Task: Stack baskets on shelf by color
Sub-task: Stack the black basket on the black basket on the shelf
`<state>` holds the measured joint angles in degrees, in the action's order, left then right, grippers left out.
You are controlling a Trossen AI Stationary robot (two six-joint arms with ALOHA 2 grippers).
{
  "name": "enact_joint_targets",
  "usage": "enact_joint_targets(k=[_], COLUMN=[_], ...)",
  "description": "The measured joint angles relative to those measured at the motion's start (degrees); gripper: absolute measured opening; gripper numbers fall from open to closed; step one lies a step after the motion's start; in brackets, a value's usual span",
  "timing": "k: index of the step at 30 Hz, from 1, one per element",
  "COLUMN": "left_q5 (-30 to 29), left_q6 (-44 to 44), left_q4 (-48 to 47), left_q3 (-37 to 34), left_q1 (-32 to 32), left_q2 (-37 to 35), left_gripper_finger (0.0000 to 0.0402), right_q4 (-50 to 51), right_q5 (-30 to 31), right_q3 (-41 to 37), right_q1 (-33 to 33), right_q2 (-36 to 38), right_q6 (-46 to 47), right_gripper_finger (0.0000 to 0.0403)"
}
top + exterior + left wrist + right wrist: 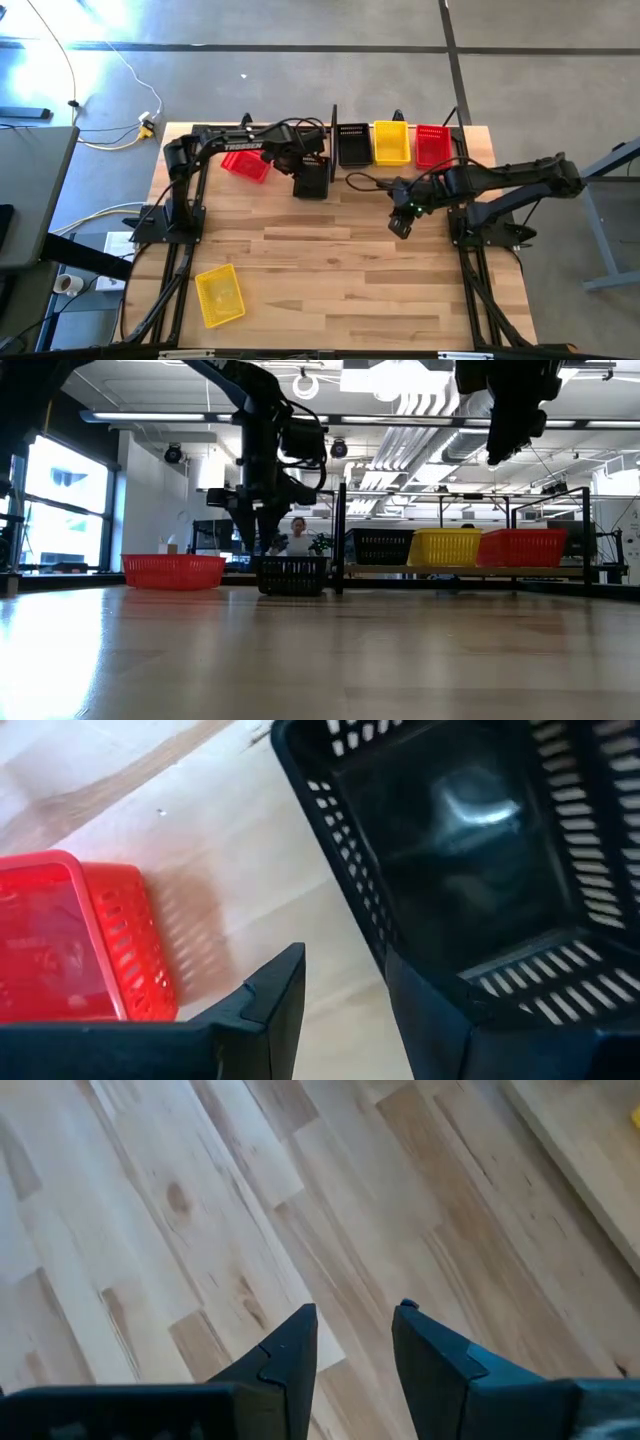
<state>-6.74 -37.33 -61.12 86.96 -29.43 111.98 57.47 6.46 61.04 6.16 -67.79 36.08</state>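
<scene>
- The bench [340,270] is wooden; its wide middle and near part lie bare, with things gathered along the far edge and one near-left corner.
- The shelf [334,128] stands at the far edge, holding a black basket on the shelf [353,145], a yellow basket on the shelf [391,143] and a red basket on the shelf [432,146] side by side.
- The left arm reaches along the far edge; its left end effector [345,995] is just above one wall of a loose black basket [312,178] just left of the shelf: neither finger is inside yet, with a gap showing.
- The right arm stretches in from the right edge; its right end effector [355,1330] hangs open above bare wood, gripping nothing.
- A loose red basket [246,164] sits tilted near the far-left, just beside the loose black basket.
- A loose yellow basket [220,294] lies well apart, near the near-left corner.
</scene>
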Motion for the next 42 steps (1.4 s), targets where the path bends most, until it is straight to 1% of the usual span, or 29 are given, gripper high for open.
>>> enact_joint_targets(k=[9, 14, 17, 20, 23, 26, 28, 32, 35, 38, 42], left_q5=[0.1, 0.3, 0.2, 0.2, 0.2, 0.8, 1.2, 1.9, 3.1, 3.3, 4.1], left_q6=[-0.6, -0.6, -0.5, -0.2, 0.0, 0.0, 0.0, -0.4, -0.6, -2.1, -6.7], left_q4=[1.0, 1.0, 1.1, 1.1, 1.1, 1.1, 1.1, 0.8, -0.5, -1.7, -3.1], left_q3=[0.0, 0.0, 0.0, 0.0, 0.0, 0.0, 0.0, 0.0, 0.0, 0.0, 0.0], left_q1=[0.0, 0.0, -0.3, -0.6, -0.6, -0.6, -0.6, -0.6, -0.5, 0.2, 1.5], left_q2=[3.6, 4.5, 4.5, 4.5, 4.5, 4.5, 4.5, 4.5, 3.7, 1.9, -2.3], left_gripper_finger=[0.0131, 0.0131, 0.0127, 0.0106, 0.0068, 0.0022, 0.0009, 0.0014, 0.0006, 0.0006, 0.0007], right_q4=[-3.0, -3.4, -3.4, -3.5, -3.6, -3.6, -3.6, -3.6, -3.8, -4.6, -8.6], right_q5=[0.5, 0.6, 1.8, 2.4, 2.4, 2.4, 2.5, 3.9, 4.1, 4.1, 4.1], right_q3=[0.0, 0.0, 0.0, 0.0, 0.0, 0.0, 0.0, 0.0, 0.0, 0.0, 0.0], right_q1=[4.2, 6.1, 7.3, 8.2, 8.9, 9.5, 9.8, 10.2, 10.1, 10.1, 10.1], right_q2=[0.0, 0.0, 0.0, 0.0, 0.0, 0.0, 0.0, 0.0, 0.0, 0.0, 0.0], right_q6=[3.3, 5.3, 6.0, 6.1, 6.0, 5.9, 5.8, 3.7, 0.8, -3.8, -12.1], right_gripper_finger=[0.0118, 0.0118, 0.0118, 0.0118, 0.0118, 0.0118, 0.0118, 0.0118, 0.0118, 0.0118, 0.0118])
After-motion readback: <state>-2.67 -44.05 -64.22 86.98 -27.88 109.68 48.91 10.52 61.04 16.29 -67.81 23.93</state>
